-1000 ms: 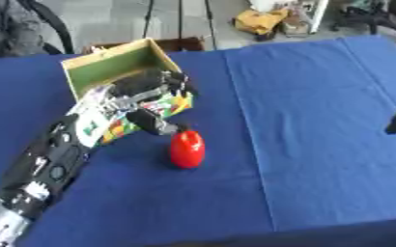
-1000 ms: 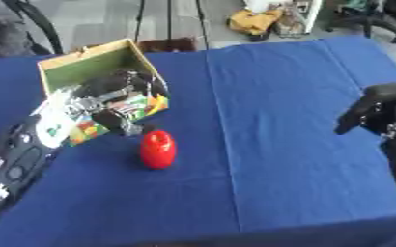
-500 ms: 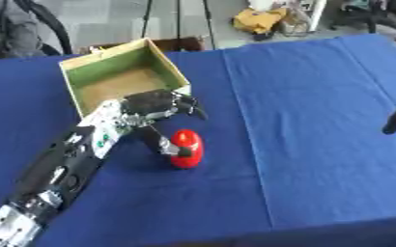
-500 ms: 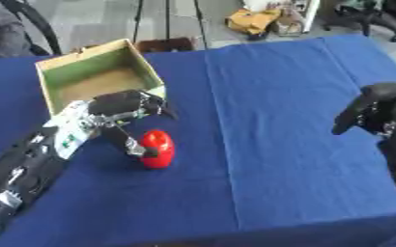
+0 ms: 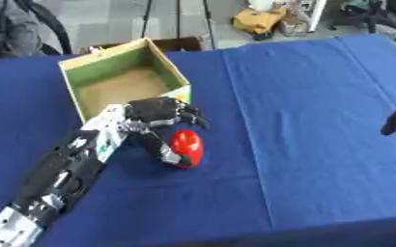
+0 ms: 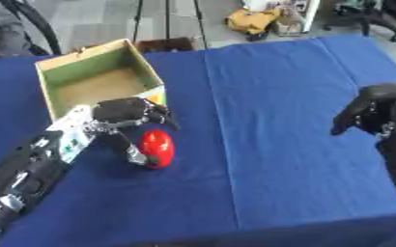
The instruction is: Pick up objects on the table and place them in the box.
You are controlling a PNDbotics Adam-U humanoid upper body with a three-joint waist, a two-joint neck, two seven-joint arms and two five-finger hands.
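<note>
A red rounded object (image 5: 187, 147) stands on the blue tablecloth just in front of the box's near right corner. The open cardboard box (image 5: 165, 67) has green inner walls and a bare brown floor. My left hand (image 5: 155, 112) hovers behind and over the red object. Its thumb (image 5: 161, 149) reaches down along the object's left side and touches it, while the fingers (image 5: 190, 116) curl just above its top without closing on it. My right hand (image 6: 377, 112) hangs at the right edge, away from everything, fingers relaxed and drooping, holding nothing.
The blue cloth (image 5: 303, 106) covers the whole table, with a crease running down its middle. Past the far edge lie a floor, a tripod's legs (image 5: 177, 19), a yellow bundle (image 5: 261, 21) and a chair at far left.
My left hand has come away from the box toward the red object and lowered; its thumb now lies along the object's left side. The right hand has stayed put.
</note>
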